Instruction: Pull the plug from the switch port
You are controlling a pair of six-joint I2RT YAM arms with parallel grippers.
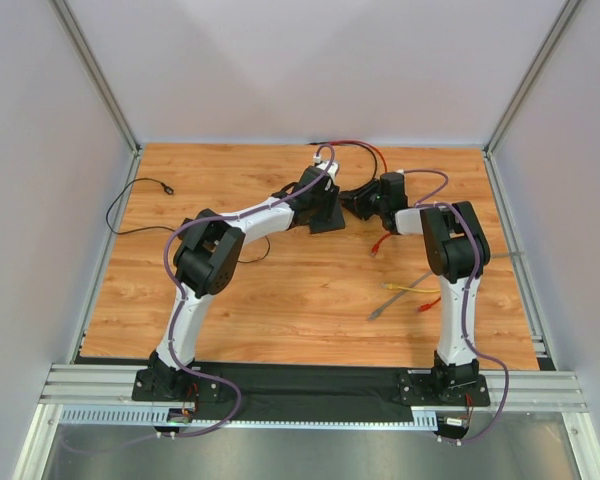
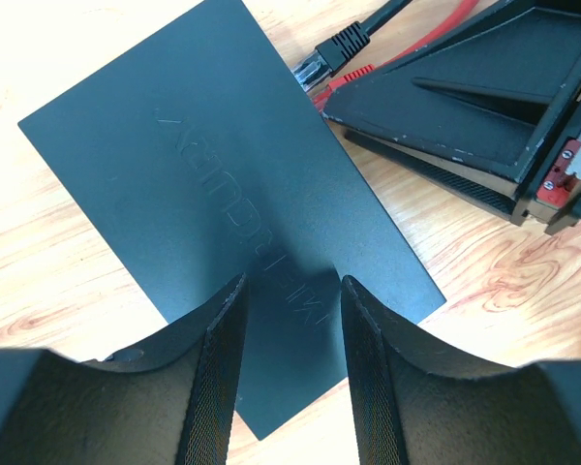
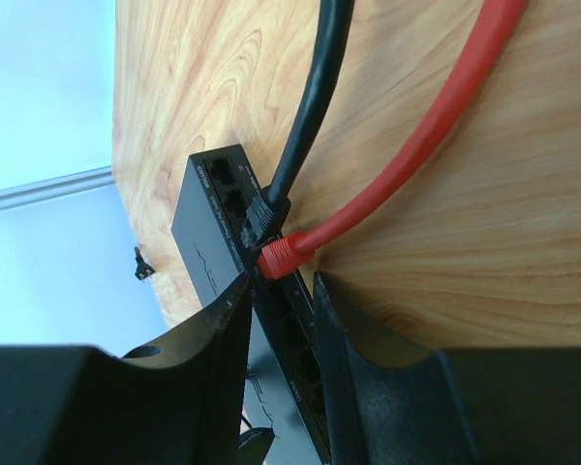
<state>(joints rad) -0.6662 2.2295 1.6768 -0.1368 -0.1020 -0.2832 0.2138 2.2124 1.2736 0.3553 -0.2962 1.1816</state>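
The switch (image 3: 208, 228) is a flat matte-black box on the wooden table, with a row of sockets along one side. A red plug (image 3: 286, 254) and a black plug (image 3: 263, 215) sit side by side in its ports. My right gripper (image 3: 283, 277) is open, its fingers straddling the socket side, tips just short of the red plug. My left gripper (image 2: 294, 283) is open above the top face of the switch (image 2: 203, 165), with one corner showing between its fingers. From above, the left gripper (image 1: 322, 205) and right gripper (image 1: 358, 203) meet at the switch (image 1: 330, 225).
The red cable (image 3: 436, 136) and black cable (image 3: 315, 87) run off toward the back of the table. Loose yellow (image 1: 410, 290), grey (image 1: 380, 310) and red-tipped (image 1: 380, 245) cables lie near the right arm. Another black cable (image 1: 140, 200) lies at the left edge. Walls surround the table.
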